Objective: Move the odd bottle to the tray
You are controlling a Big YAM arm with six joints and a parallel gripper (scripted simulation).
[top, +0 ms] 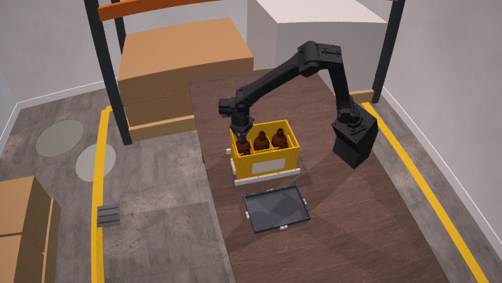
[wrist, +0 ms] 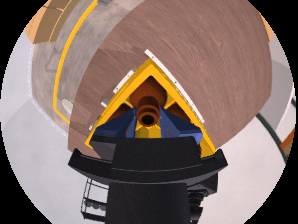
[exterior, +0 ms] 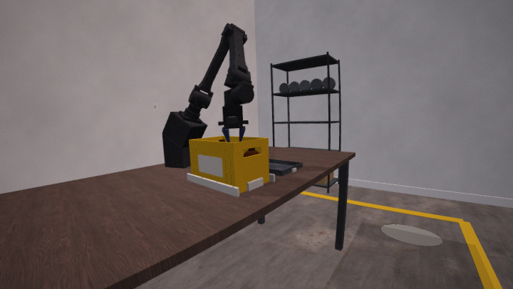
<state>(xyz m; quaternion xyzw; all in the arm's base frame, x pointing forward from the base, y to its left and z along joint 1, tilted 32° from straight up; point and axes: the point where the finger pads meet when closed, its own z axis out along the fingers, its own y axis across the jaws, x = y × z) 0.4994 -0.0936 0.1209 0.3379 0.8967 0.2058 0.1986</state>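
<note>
My gripper (top: 240, 139) (exterior: 234, 140) (wrist: 148, 110) is shut on the neck of the brown bottle (top: 242, 146) (wrist: 148, 100) in the back left compartment of the yellow crate (top: 242, 169) (exterior: 251, 169). That bottle stands upright in the crate. Brown bottles stand in the back middle (top: 261, 142) and back right (top: 279, 139) compartments. In the front row, one bottle (top: 247, 151) shows at the left and another (top: 284, 144) at the right; the crate wall hides most of both. The dark tray (top: 281, 207) (exterior: 285, 166) lies in front of the crate with nothing on it. Neck differences are too small to tell.
White strips (top: 268, 176) (exterior: 211, 184) lie on the table around the crate's base. Small white blocks (top: 283, 227) sit at the tray's edges. The crate walls and dividers stand close around the fingers. The arm's base (top: 355, 140) stands on the table, right of the crate in the top view.
</note>
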